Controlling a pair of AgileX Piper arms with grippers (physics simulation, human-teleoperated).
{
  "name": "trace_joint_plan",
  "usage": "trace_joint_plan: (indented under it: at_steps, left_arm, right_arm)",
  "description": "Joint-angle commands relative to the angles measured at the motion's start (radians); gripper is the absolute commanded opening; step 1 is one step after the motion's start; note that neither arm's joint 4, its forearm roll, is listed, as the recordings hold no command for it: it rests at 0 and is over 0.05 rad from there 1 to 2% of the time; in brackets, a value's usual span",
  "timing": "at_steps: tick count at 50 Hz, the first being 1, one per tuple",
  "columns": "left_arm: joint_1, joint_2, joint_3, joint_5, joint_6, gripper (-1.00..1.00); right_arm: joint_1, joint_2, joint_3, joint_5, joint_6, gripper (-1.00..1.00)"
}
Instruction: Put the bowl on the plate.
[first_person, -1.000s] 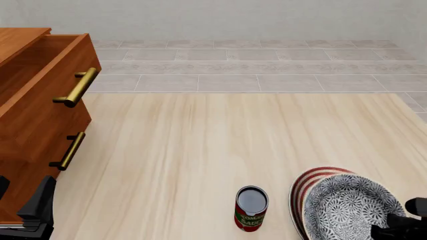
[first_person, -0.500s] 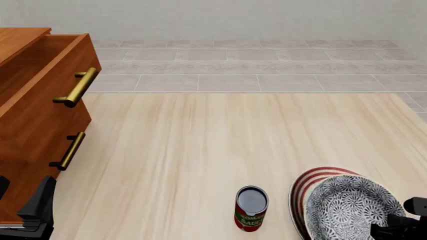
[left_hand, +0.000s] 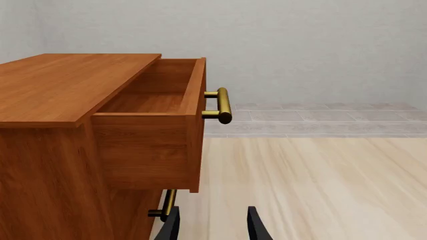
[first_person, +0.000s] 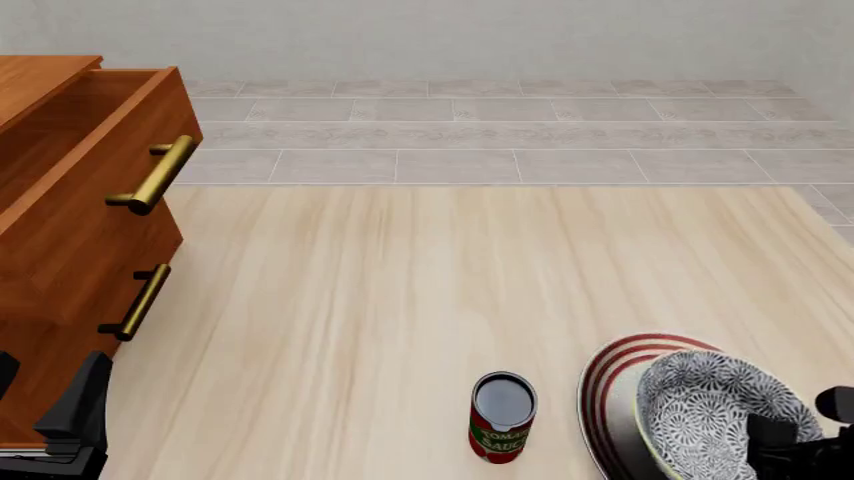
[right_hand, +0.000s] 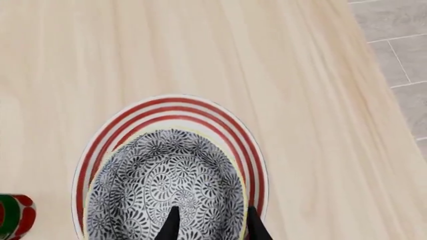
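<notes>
The blue-grey floral bowl (first_person: 707, 405) rests inside the red-ringed white plate (first_person: 607, 385) at the table's near right. In the right wrist view the bowl (right_hand: 167, 180) fills most of the plate (right_hand: 167, 107), whose rings show around its far side. My right gripper (right_hand: 212, 227) is open and straddles the bowl's right rim, one finger inside, the other just outside. In the front view it (first_person: 787, 448) shows as black parts at the lower right corner. My left gripper (left_hand: 212, 227) is open and holds nothing, low beside the dresser.
A wooden dresser (first_person: 80, 220) with brass handles stands at the left, its top drawer (left_hand: 153, 100) pulled open. A red and green can (first_person: 503, 415) stands upright just left of the plate, also at the edge of the right wrist view (right_hand: 12, 217). Grey tiled floor lies beyond the table.
The bowl has shrunk in the front view and shifted right, sinking onto the plate. The right gripper has opened and shows slightly higher. The left arm has not moved.
</notes>
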Motion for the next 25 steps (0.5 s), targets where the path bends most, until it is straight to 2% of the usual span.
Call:
trace_joint_plan:
  at_steps: [1,25]
  left_arm:
    - [0.000,0.000,0.000,0.000,0.000,1.00]
    - [0.000,0.000,0.000,0.000,0.000,1.00]
  right_arm:
    - [0.000,-0.021,-0.031,0.033,-0.004,1.00]
    - [-0.086,-0.080,-0.213,0.155,-0.067,1.00]
